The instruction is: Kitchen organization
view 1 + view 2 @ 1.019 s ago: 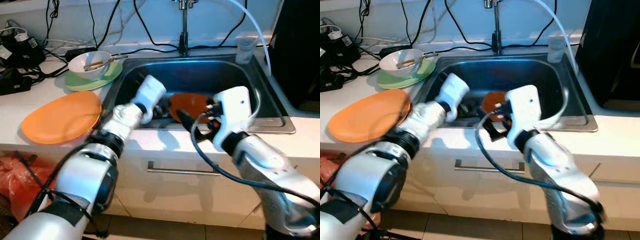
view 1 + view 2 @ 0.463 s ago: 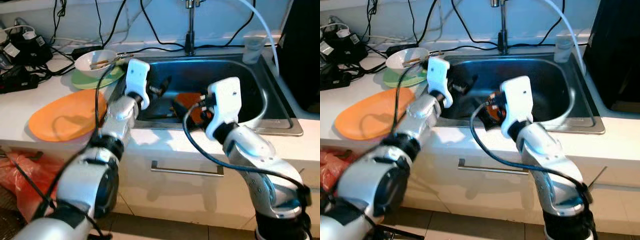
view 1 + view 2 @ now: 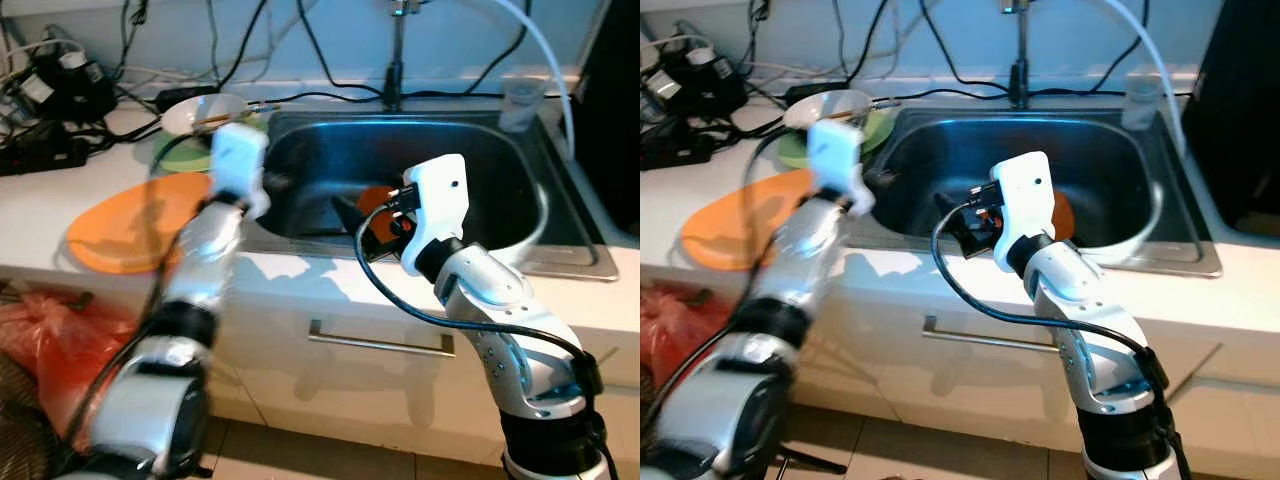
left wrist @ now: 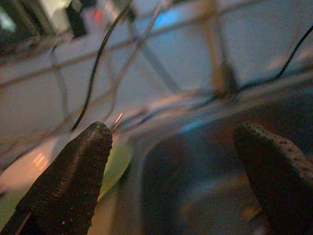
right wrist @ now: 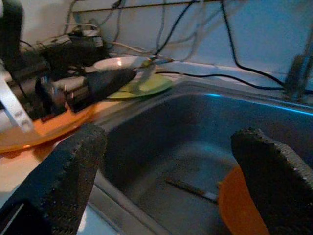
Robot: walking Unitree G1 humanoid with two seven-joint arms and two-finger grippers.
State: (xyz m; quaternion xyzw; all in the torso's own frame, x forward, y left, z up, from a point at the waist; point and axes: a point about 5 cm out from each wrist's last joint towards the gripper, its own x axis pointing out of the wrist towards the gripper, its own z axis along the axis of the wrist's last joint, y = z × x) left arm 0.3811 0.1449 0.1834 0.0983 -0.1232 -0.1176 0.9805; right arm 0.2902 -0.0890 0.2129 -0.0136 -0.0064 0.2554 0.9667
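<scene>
An orange plate (image 3: pixel 383 203) leans inside the steel sink (image 3: pixel 520 240), and a dark utensil (image 5: pixel 190 188) lies on the sink floor beside it. My right gripper (image 3: pixel 350 213) hovers over the sink's front part, open and empty, just left of that plate (image 5: pixel 234 205). My left gripper (image 3: pixel 272 182) is at the sink's left rim, blurred; the left wrist view shows it (image 4: pixel 171 129) open with nothing between the fingers. A second orange plate (image 3: pixel 130 220) lies on the counter to the left. Behind it a white bowl (image 3: pixel 205 112) with chopsticks sits on a green plate (image 3: pixel 175 155).
A faucet (image 3: pixel 395 60) stands behind the sink and a clear cup (image 3: pixel 522 98) is at its back right corner. Cables and power adapters (image 3: pixel 50 90) crowd the back left of the counter. A red bag (image 3: pixel 40 330) hangs below the counter, left of a drawer handle (image 3: pixel 380 345).
My left arm has swung left, out from over the sink to its left rim. The right gripper has moved a little over the sink's front. The camera has shifted too.
</scene>
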